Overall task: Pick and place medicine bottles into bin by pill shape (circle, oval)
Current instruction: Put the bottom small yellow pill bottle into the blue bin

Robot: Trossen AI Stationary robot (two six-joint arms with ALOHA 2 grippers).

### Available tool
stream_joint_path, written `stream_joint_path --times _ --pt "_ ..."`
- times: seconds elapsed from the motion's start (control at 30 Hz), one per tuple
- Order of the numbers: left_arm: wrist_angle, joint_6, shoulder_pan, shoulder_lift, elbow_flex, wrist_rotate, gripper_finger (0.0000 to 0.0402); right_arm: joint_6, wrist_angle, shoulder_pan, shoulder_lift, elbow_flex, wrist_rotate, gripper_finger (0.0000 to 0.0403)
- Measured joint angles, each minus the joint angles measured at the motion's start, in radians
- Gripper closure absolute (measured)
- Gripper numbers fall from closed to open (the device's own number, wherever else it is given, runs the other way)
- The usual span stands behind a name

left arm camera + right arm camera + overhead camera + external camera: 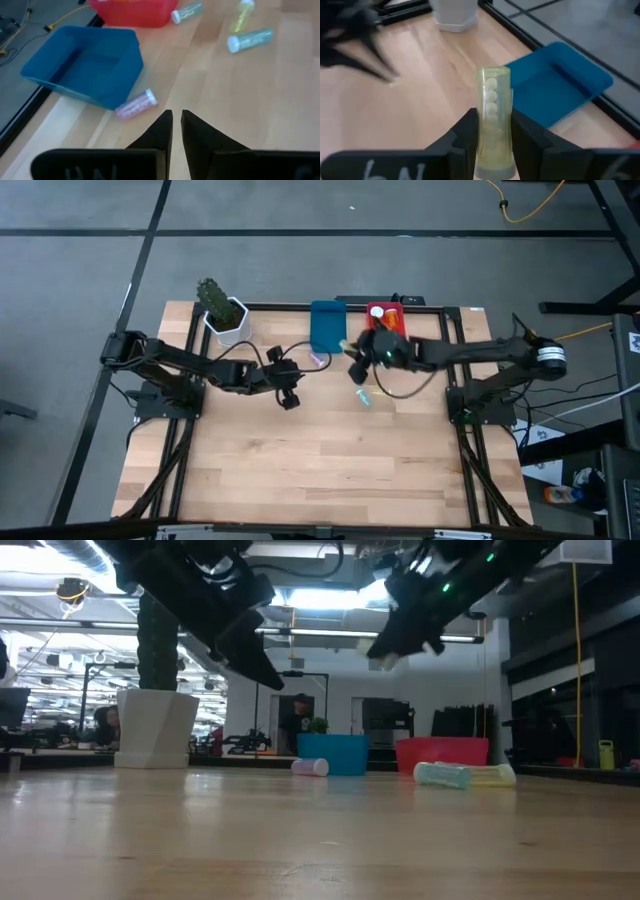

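My right gripper (357, 360) is shut on a yellowish vial (493, 115) with round pills inside, held in the air beside the blue bin (327, 326). The red bin (385, 314) stands just right of the blue one. My left gripper (289, 399) is shut and empty above the table, left of the bins. A purple vial (136, 104) lies on its side against the blue bin's (85, 65) near wall. A teal vial (441, 774) and a yellowish vial (491, 775) lie on their sides in front of the red bin (441, 752). My right gripper pinches the yellowish vial's two sides (493, 145) between its two fingers. The vial lies along the fingers, and its free end (492, 75) sticks out past the fingertips. The fingers come from the table's right, slanting down. The vial (384, 656) is lifted clear of the table.
A white plant pot (226, 322) with a cactus stands at the far left corner. Another teal vial (187, 12) lies by the red bin (131, 13). A black rail runs along the table's far edge. Bare wood lies toward the near edge (320, 470).
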Motion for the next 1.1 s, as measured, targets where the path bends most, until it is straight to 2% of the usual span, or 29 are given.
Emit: stream_joint_path --times 0.17,0.33,0.63,1.1 --pt "0.003 0.022 -0.017 -0.002 0.000 0.000 0.0367 -0.002 0.134 -0.122 0.112 -0.001 -0.141 0.0306" --pt "0.004 0.025 -0.016 -0.002 0.000 -0.001 0.0367 -0.008 0.253 -0.190 0.220 0.023 -0.245 0.0306" --pt "0.005 0.027 -0.016 -0.001 0.000 -0.001 0.0367 -0.037 0.253 -0.244 0.348 0.147 -0.256 0.0306" --pt "0.005 0.028 -0.016 -0.001 0.000 -0.001 0.0367 -0.064 0.251 -0.255 0.371 0.175 -0.243 0.0300"
